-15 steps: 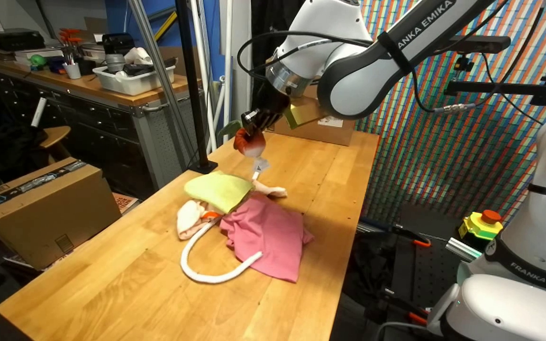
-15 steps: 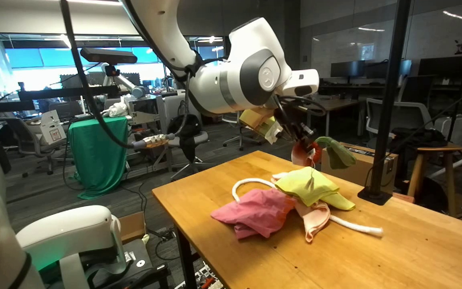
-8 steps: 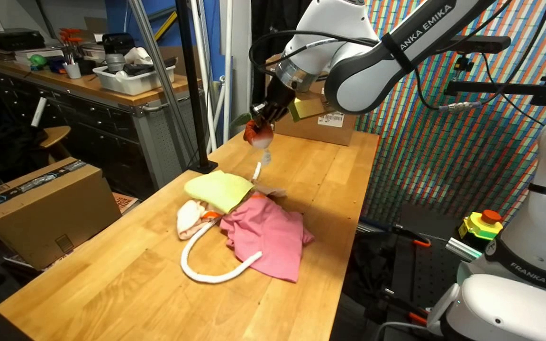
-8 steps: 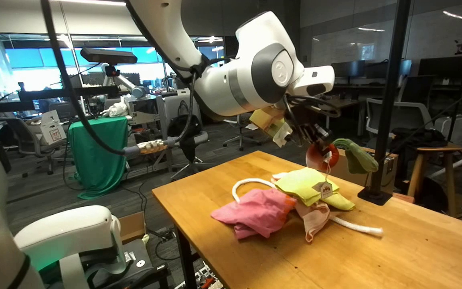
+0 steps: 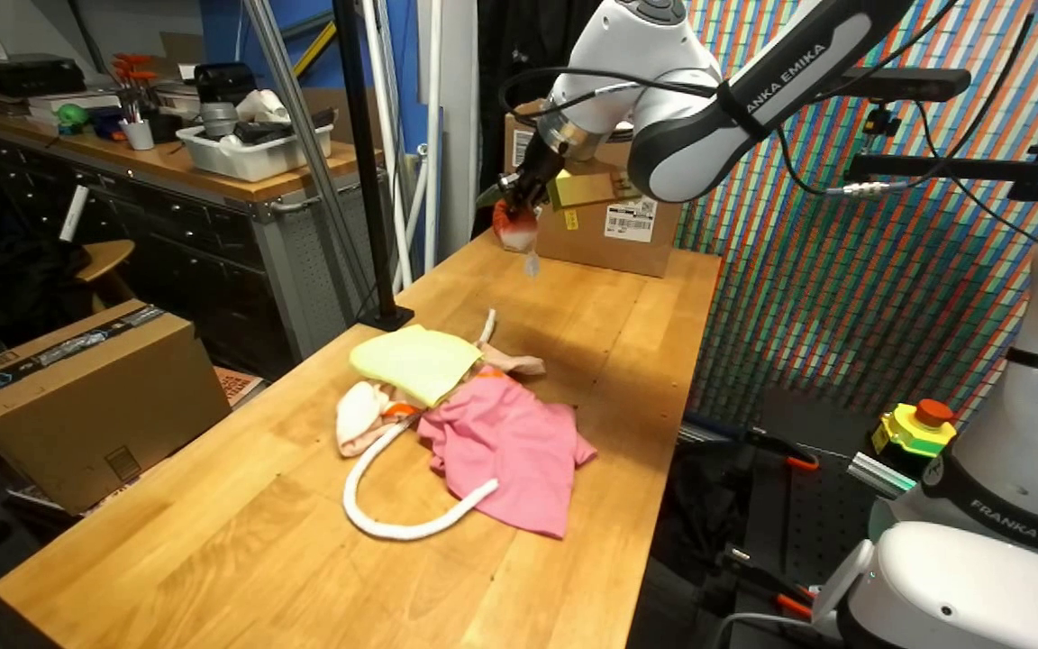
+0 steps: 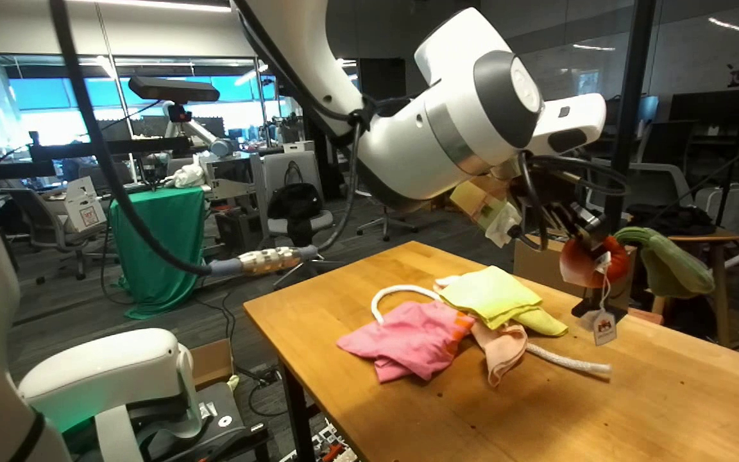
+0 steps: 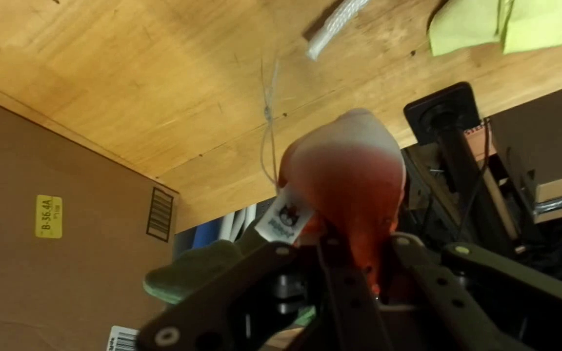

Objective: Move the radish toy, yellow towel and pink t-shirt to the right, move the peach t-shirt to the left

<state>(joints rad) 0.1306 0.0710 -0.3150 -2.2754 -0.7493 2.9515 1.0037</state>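
Wooden table [image 5: 249, 541], black post [image 5: 359, 162] on one edge; the yellow towel [image 5: 415, 361] lies near that edge, the claw [image 7: 368, 246] pinching the radish toy [image 6: 576, 264] aloft.

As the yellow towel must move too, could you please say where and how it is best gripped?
From above, I'd pinch the yellow towel by its loose flap: it juts past the peach t-shirt and no other cloth covers it, so little else should be caught.
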